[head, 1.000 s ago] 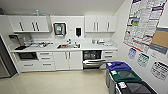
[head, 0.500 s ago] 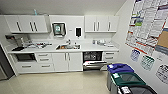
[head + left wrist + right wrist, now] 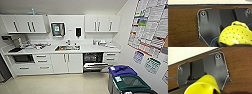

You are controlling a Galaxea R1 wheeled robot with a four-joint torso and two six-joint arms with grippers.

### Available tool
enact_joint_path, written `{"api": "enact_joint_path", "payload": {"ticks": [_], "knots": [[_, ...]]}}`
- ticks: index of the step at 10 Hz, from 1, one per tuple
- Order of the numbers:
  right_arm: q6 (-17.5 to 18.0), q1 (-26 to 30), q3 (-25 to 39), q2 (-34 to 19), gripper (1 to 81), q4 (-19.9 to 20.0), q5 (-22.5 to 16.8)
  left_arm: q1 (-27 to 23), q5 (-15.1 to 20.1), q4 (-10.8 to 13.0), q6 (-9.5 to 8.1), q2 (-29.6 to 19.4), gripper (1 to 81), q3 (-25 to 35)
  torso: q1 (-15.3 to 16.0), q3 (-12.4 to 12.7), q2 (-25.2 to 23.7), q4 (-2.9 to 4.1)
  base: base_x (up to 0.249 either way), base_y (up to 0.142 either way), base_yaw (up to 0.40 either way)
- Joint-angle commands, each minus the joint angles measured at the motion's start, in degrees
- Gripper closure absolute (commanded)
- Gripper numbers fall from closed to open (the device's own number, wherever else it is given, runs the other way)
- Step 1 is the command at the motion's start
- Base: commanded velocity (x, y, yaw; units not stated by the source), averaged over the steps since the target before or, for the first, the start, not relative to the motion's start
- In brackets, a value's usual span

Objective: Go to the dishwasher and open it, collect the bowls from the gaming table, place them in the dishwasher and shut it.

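From up high I face the kitchenette wall: on the left a dark built-in oven (image 3: 23, 58) under the white counter (image 3: 50, 50), then the sink (image 3: 67, 47) w/ cabinet doors below, then the dishwasher (image 3: 93, 61), already open, door dropped flat, dark inside w/ a rack showing, and furthest right the blue bin (image 3: 122, 70) & green bin (image 3: 130, 83) by the poster wall. At my left wrist a yellow perforated bowl (image 3: 236, 36) sits close against the gripper, over a brown wood surface (image 3: 183, 25); can't tell if those fingers are clamped on it or slack. At my right wrist a smooth yellow bowl (image 3: 202, 85) sits likewise close; same doubt, can't tell the grasp. Both look like thin plastic: light, stiff, prob a bit slick, not fragile. Best taken by the rim, pinching the wall, not the curved belly
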Motion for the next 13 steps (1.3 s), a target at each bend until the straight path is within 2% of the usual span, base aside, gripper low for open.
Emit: {"api": "enact_joint_path", "payload": {"ticks": [1, 13], "knots": [[-0.2, 3.0, 0.6, -1.2, 81.1, -0.3, -3.2, -2.7, 3.0, 0.6, 0.19, -0.3, 81.1, -0.2, 0.0, 0.0, 0.0, 0.0, 0.168, 0.0, 0.0], [-0.3, 3.4, 0.1, -0.7, 81.1, -0.4, -3.4, -2.6, 3.3, 0.7, 0.19, 0.1, 81.1, -0.2, 0.0, 0.0, 0.0, 0.0, 0.153, 0.0, 0.0]]}}
